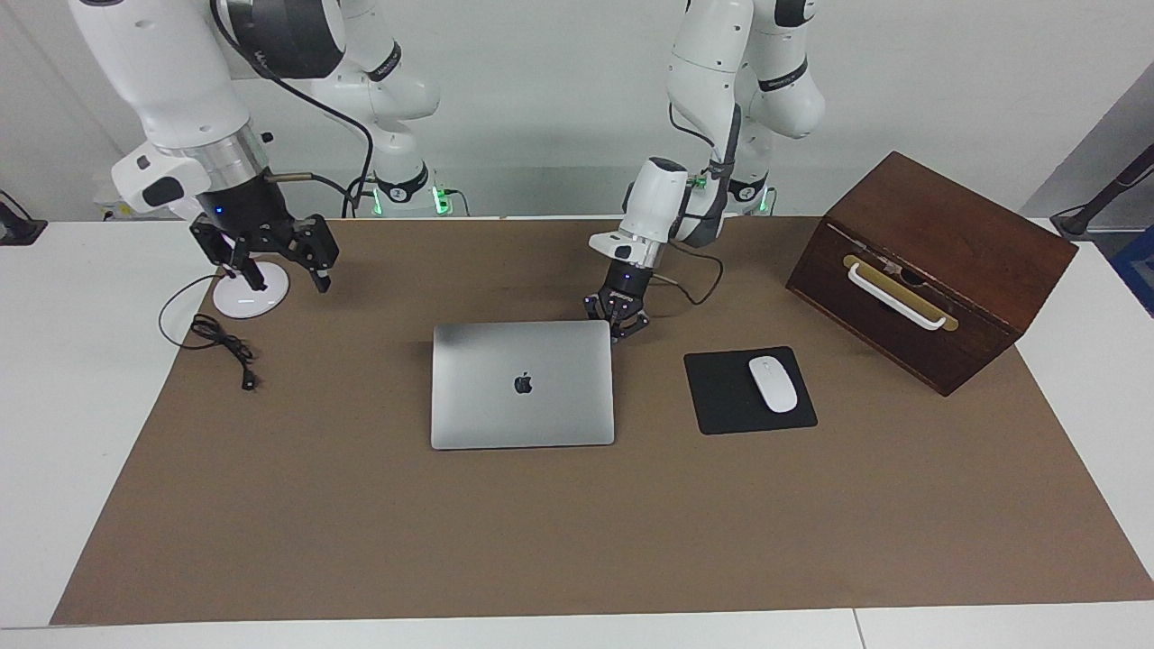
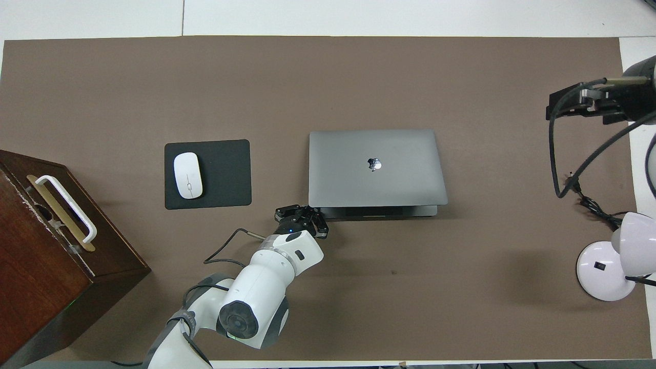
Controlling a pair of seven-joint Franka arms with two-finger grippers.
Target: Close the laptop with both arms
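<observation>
Laptop (image 1: 522, 383) lies partly open at frame centre. Lift the closed left tool (image 1: 618, 324) straight off its upper corner; open right tool (image 1: 270, 261) waits upper left.

White table (image 1: 54, 433) under brown mat (image 1: 577, 532), white lamp (image 1: 251, 290)

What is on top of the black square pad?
A white mouse lies on the black mouse pad, beside the partly open laptop. Nothing else is on the pad. The patch of pad under the mouse is covered, so it cannot be seen.
</observation>
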